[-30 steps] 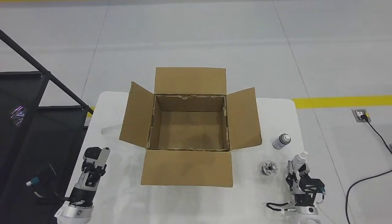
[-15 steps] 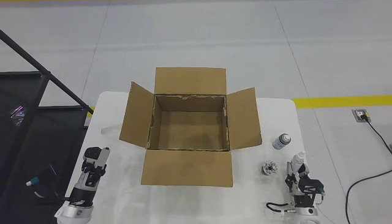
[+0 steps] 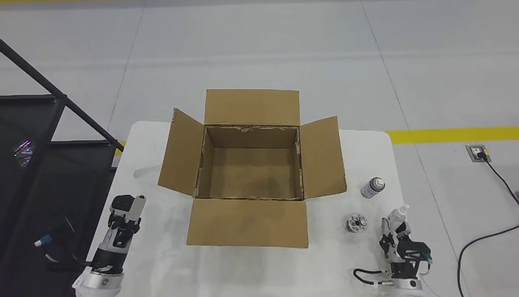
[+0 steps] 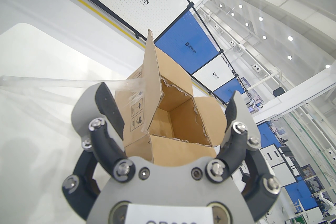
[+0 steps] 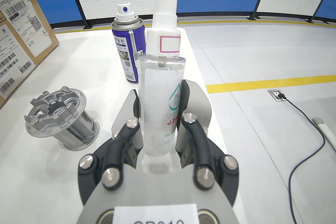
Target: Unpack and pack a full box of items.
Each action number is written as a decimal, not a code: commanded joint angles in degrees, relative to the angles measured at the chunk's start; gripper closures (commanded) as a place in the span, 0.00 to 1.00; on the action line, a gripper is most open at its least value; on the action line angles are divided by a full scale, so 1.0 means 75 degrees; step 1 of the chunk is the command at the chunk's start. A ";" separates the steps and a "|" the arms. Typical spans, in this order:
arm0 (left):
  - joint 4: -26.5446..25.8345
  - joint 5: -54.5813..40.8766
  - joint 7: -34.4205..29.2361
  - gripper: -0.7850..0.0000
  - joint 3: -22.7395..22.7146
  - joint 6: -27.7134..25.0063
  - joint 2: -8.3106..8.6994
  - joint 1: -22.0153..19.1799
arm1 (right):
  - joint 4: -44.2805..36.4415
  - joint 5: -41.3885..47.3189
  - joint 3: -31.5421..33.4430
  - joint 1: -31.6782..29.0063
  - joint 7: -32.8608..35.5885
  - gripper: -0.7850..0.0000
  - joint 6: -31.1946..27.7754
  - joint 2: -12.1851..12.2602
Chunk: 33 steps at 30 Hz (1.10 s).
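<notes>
Box [image 3: 250,171] sits mid-table [image 3: 154,159], open, all 4 flaps folded out, bare cardboard floor showing inside. Everything else is placed off the box.

R gripper [image 3: 395,234] is off the box's near-right corner, well apart from it, by the table's robot-side edge. In the R wrist view the R gripper [image 5: 161,93] is closed narrow on the bottle [image 5: 161,67], w/ pads pressed to both sides of the clear body at its lower half. Bottle is clear w/ a white pump top and stands straight up betw. the fingers. Can't tell if its base touches the table [image 5: 78,59]. From the top, the bottle [image 3: 397,216] is the item farthest from the box on that side.

Can [image 3: 372,187] is upright just beyond the box's right flap, not touching it. In the R wrist view the can [image 5: 128,51] is blue w/ a white nozzle, beyond the bottle. Grey metal part [image 3: 355,223] stands near the box's near-right corner, betw. box and bottle, apart from both. Same part [image 5: 61,120] is ribbed and round. Box [image 5: 18,33] wall has labels on it.

L gripper [image 3: 128,205] is off the box's near-left corner, well apart, above the table. L wrist view shows the L gripper [image 4: 170,104] spread wide w/ nothing betw. the pads, aimed at the box [image 4: 170,117]. A clear strip [image 4: 52,82] runs from the box's left flap out over the table [image 4: 31,51].
</notes>
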 commanded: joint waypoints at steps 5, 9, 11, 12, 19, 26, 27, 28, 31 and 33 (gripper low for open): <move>0.0000 0.0000 0.0000 0.00 0.0000 0.0000 0.0000 0.0000 | 0.0041 0.0013 -0.0051 -0.0049 -0.0082 1.00 -0.0013 0.0029; 0.0000 0.0000 0.0000 0.00 0.0000 0.0000 0.0000 0.0000 | 0.0020 -0.0034 -0.0091 -0.0114 -0.0109 1.00 -0.0013 0.0053; 0.0000 0.0000 0.0000 0.00 0.0000 0.0000 0.0000 0.0000 | 0.0001 -0.0030 -0.0105 -0.0140 -0.0124 1.00 -0.0010 0.0063; 0.0000 0.0000 0.0000 0.00 0.0000 0.0000 0.0000 0.0000 | -0.0011 -0.0028 -0.0110 -0.0152 -0.0129 1.00 -0.0009 0.0068; 0.0000 0.0000 0.0000 0.00 0.0000 0.0000 0.0000 0.0000 | -0.0152 0.0029 -0.0144 -0.0245 -0.0119 0.26 0.0037 0.0098; 0.0000 0.0000 0.0000 0.00 0.0000 0.0000 0.0000 0.0000 | -0.0372 0.0048 -0.0177 -0.0345 0.0001 0.00 0.0067 0.0131; 0.0000 0.0000 0.0000 0.00 0.0000 0.0000 0.0000 0.0000 | -0.0408 0.0048 -0.0180 -0.0363 0.0013 0.00 0.0083 0.0136; 0.0000 0.0000 0.0000 0.00 0.0000 0.0000 0.0000 0.0000 | -0.0452 0.0055 -0.0176 -0.0387 0.0027 0.00 0.0094 0.0141; 0.0000 0.0000 0.0000 0.00 0.0000 0.0000 0.0000 0.0000 | -0.0660 0.0097 -0.0122 -0.0491 -0.0027 0.00 0.0147 0.0161; 0.0000 0.0000 0.0000 0.00 0.0000 0.0000 0.0000 0.0000 | -0.0911 0.0202 -0.0022 -0.0641 -0.0118 0.00 0.0126 0.0180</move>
